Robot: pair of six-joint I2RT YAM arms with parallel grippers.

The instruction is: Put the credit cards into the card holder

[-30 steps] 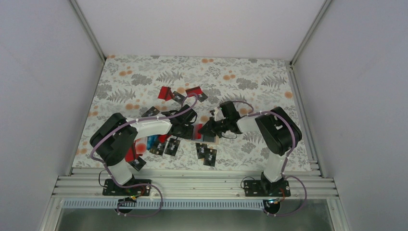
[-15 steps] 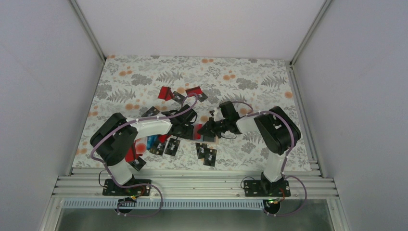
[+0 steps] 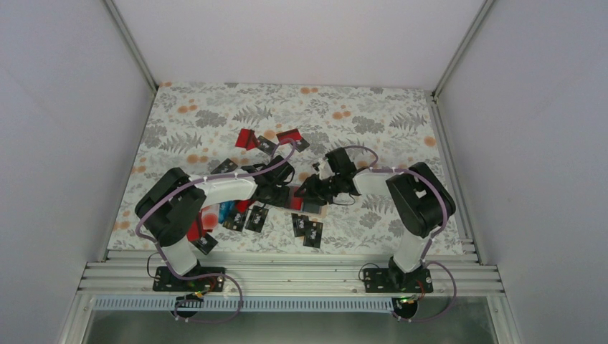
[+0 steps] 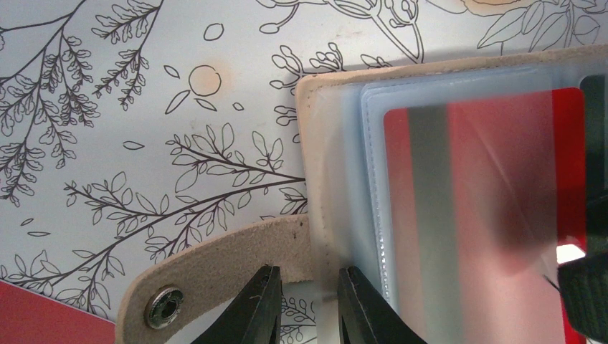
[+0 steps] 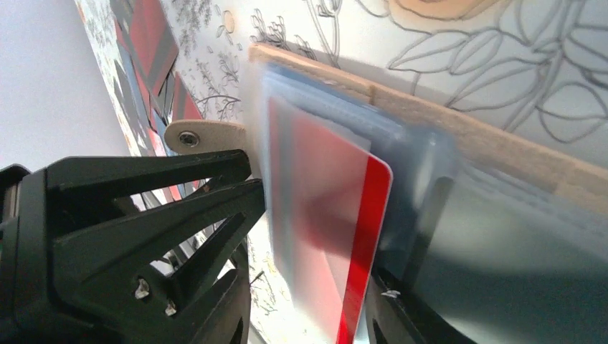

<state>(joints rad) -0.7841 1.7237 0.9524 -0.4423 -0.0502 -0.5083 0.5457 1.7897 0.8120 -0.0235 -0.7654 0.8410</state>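
The card holder (image 4: 337, 86) lies open on the floral table, tan rim outside and clear grey-blue pockets inside. My left gripper (image 4: 308, 308) is shut on its near edge beside the snap strap (image 4: 163, 308). A red credit card (image 4: 487, 179) with a grey stripe sits mostly inside a clear pocket. In the right wrist view that red card (image 5: 337, 215) stands between the spread fingers of my right gripper (image 5: 308, 315), which is open and not pinching it. From above, both grippers (image 3: 287, 195) (image 3: 307, 193) meet over the holder (image 3: 321, 208).
Loose cards are scattered on the table: red ones (image 3: 246, 137) (image 3: 289, 135) at the back, black ones (image 3: 308, 228) (image 3: 256, 217) (image 3: 206, 242) in front, under and beside the left arm. Grey walls enclose the table on three sides.
My right gripper's jaws have opened off the red card, which stays in the pocket, and the right arm has shifted slightly. The left gripper has not moved.
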